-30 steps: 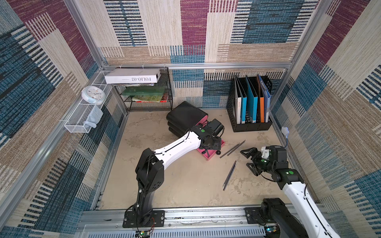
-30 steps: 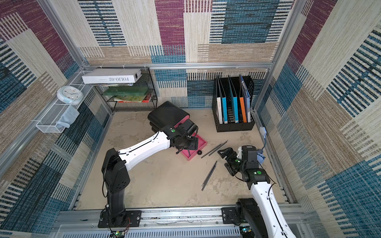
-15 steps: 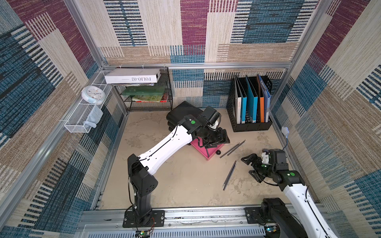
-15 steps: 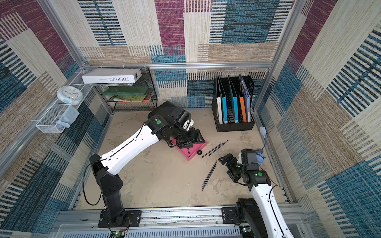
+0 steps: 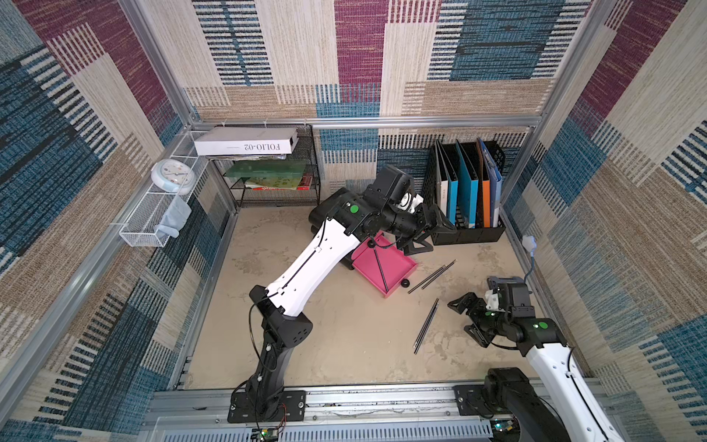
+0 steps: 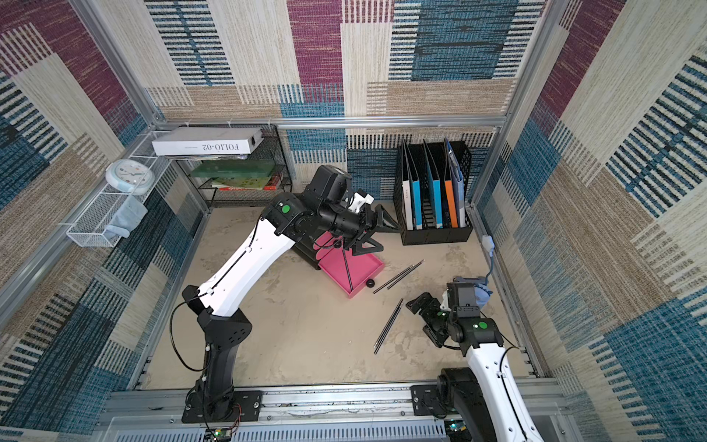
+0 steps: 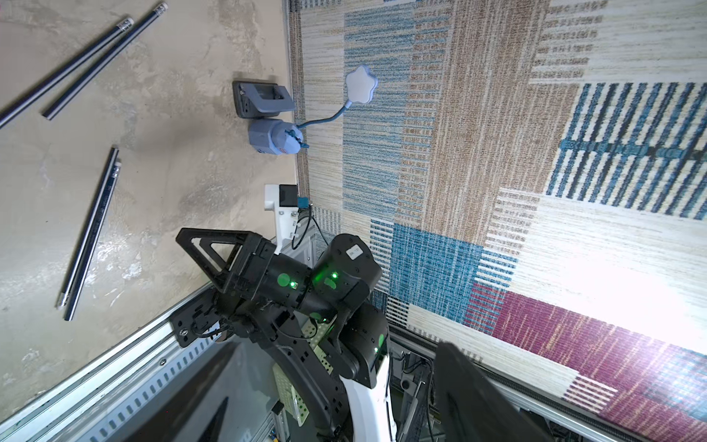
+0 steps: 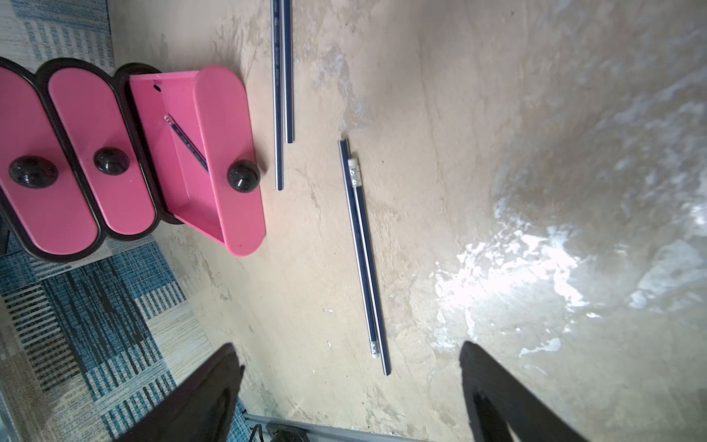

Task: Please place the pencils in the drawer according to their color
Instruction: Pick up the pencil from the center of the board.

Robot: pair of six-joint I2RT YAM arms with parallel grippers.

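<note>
The pink drawer (image 5: 398,264) (image 6: 365,264) (image 8: 225,160) stands pulled out of its black unit. One dark pencil (image 5: 380,268) (image 6: 348,269) (image 8: 187,143) lies slantwise inside it. On the floor lie two pairs of dark pencils. One pair (image 5: 432,276) (image 6: 398,276) (image 8: 283,95) lies beside the drawer. The other pair (image 5: 426,325) (image 6: 388,325) (image 7: 90,229) (image 8: 363,248) lies nearer the front. My left gripper (image 5: 430,233) (image 6: 377,235) (image 7: 340,352) hangs open and empty above the drawer's back corner. My right gripper (image 5: 465,319) (image 6: 422,319) (image 8: 349,348) is open and empty, just right of the front pair.
A black file holder (image 5: 466,233) with folders stands at the back right, close to my left gripper. A wire shelf (image 5: 275,180) with books fills the back left. The unit's two other pink drawers (image 8: 76,160) are closed. A plug adapter (image 7: 273,136) sits by the right wall.
My left gripper has lifted off the pink drawer and swung back toward the file holder, opening wider. My right gripper has drifted slightly toward the front.
</note>
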